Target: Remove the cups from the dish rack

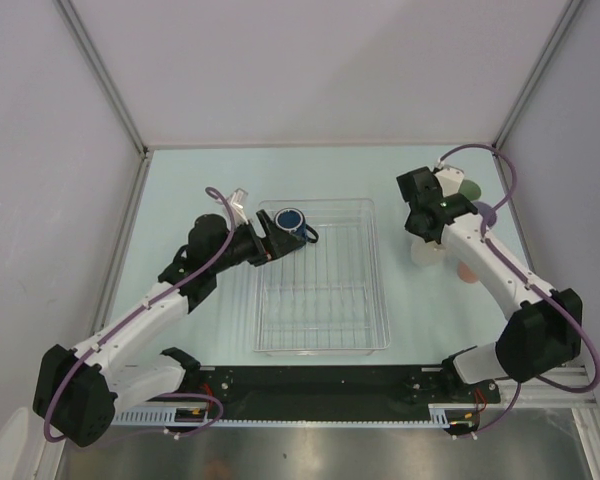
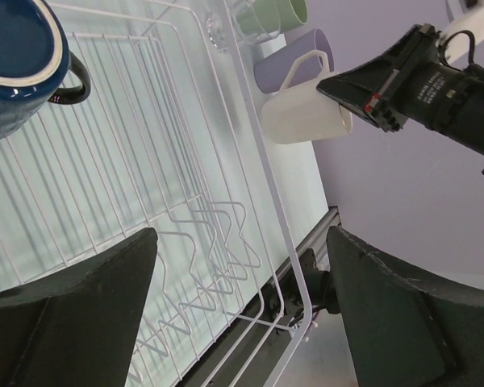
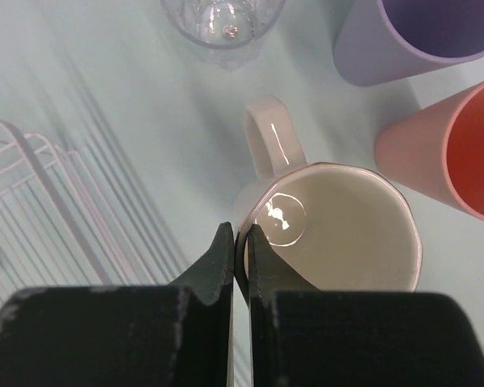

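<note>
The dish rack (image 1: 376,300) lies mid-table, and its wire grid (image 2: 129,161) fills the left wrist view. The dark blue mug (image 1: 292,222) stands in its far left corner and shows in the left wrist view (image 2: 16,64). My left gripper (image 1: 270,242) is open and empty just beside it (image 2: 238,322). My right gripper (image 3: 240,242) is shut on the cream-white mug's rim (image 3: 347,234), one finger inside, to the right of the rack (image 1: 427,257). The lavender (image 3: 403,32) and salmon (image 3: 460,153) tumblers and the clear glass (image 3: 222,20) stand beside it. The green tumbler (image 1: 468,187) stands farther back.
The rack's clear right wall (image 2: 266,177) lies between the grid and the set-down cups. The enclosure's walls (image 1: 540,90) close in the table at the back and sides. A black rail (image 1: 320,385) runs along the near edge.
</note>
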You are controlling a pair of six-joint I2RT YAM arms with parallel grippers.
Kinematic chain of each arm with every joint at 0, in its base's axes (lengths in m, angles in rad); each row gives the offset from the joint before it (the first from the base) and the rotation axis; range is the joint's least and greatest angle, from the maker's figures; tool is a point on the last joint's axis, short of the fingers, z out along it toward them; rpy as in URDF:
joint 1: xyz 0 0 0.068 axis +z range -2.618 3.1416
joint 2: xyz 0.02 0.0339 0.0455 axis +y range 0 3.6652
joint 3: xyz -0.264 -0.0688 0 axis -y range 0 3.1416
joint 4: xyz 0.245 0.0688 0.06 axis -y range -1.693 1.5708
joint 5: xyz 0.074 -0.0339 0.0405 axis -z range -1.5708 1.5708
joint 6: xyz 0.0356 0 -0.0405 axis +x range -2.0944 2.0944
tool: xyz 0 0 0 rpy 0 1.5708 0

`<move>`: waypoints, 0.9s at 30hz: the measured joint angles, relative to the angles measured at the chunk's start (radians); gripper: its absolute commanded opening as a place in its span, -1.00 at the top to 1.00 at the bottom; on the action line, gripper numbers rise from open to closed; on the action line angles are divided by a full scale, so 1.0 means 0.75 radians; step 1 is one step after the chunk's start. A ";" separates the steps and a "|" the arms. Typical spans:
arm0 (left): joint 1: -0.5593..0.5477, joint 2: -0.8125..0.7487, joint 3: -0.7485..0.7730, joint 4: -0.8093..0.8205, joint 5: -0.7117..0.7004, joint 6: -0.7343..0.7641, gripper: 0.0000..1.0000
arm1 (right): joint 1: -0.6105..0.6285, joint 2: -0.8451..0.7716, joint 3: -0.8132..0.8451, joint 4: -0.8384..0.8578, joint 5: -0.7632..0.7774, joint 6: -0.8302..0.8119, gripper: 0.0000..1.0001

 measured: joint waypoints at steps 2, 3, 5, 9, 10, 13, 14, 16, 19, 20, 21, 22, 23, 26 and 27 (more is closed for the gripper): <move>0.000 0.001 -0.003 -0.009 0.000 0.001 -0.80 | -0.014 0.042 -0.009 0.024 -0.005 0.000 1.00; 0.000 0.001 -0.005 -0.014 -0.001 0.002 -0.80 | -0.021 0.060 -0.013 0.033 -0.008 0.000 1.00; 0.000 0.000 -0.009 -0.023 -0.007 0.010 -0.80 | -0.032 0.095 -0.015 0.042 -0.007 -0.001 1.00; 0.000 0.001 -0.010 -0.042 -0.018 0.026 -0.79 | -0.056 0.157 -0.032 0.092 -0.007 -0.001 1.00; 0.000 0.001 -0.010 -0.043 -0.020 0.030 -0.79 | -0.063 0.168 -0.041 0.105 -0.008 -0.001 1.00; 0.000 0.003 -0.010 -0.047 -0.020 0.036 -0.79 | -0.076 0.199 -0.070 0.137 -0.008 -0.006 1.00; 0.000 0.006 -0.010 -0.047 -0.021 0.037 -0.79 | -0.080 0.206 -0.080 0.149 -0.007 -0.007 1.00; 0.000 0.014 -0.011 -0.047 -0.021 0.037 -0.79 | -0.083 0.213 -0.100 0.172 -0.006 -0.014 1.00; 0.000 0.023 -0.012 -0.048 -0.021 0.038 -0.78 | -0.084 0.213 -0.131 0.219 -0.002 -0.023 1.00; 0.000 0.025 -0.012 -0.049 -0.021 0.038 -0.78 | -0.084 0.213 -0.139 0.233 0.001 -0.028 1.00; 0.000 0.027 -0.012 -0.049 -0.021 0.038 -0.79 | -0.084 0.213 -0.144 0.244 0.005 -0.037 1.00; 0.000 0.027 -0.012 -0.049 -0.021 0.038 -0.78 | -0.084 0.213 -0.149 0.255 0.010 -0.040 1.00; 0.000 0.027 -0.014 -0.049 -0.021 0.038 -0.79 | -0.084 0.213 -0.157 0.271 0.015 -0.044 1.00; 0.000 0.027 -0.021 -0.048 -0.023 0.038 -0.79 | -0.083 0.213 -0.182 0.326 0.046 -0.058 1.00; 0.000 0.027 -0.025 -0.049 -0.025 0.038 -0.79 | -0.083 0.213 -0.190 0.342 0.058 -0.062 1.00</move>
